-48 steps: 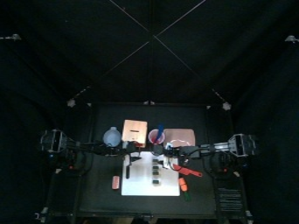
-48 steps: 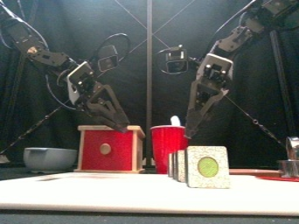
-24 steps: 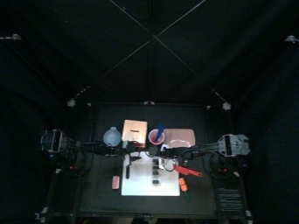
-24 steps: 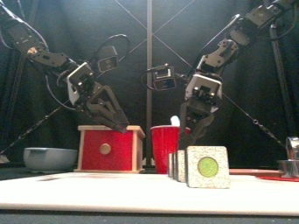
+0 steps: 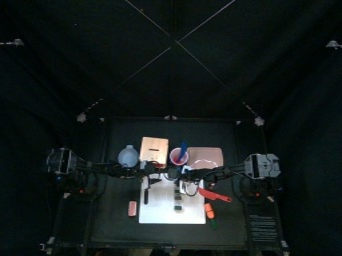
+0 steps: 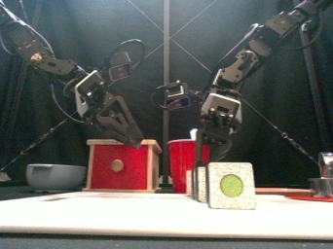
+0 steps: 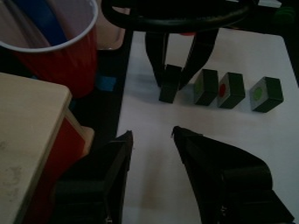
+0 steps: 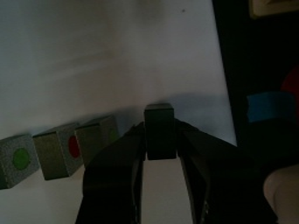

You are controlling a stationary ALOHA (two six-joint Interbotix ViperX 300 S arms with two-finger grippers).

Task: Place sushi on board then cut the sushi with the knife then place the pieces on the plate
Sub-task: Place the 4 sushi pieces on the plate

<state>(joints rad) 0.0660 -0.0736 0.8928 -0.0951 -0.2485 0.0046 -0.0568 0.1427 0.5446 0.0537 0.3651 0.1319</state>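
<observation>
Our left arm [image 6: 53,66] comes in from the left, bent at the elbow. We hold the left gripper [image 6: 130,138] raised and tilted down toward the middle, jaws apart and empty. Our right arm [image 6: 267,34] slopes down from the upper right. The right gripper [image 6: 211,154] points almost straight down, jaws closed against both sides of the end sushi piece [image 8: 160,142].
</observation>
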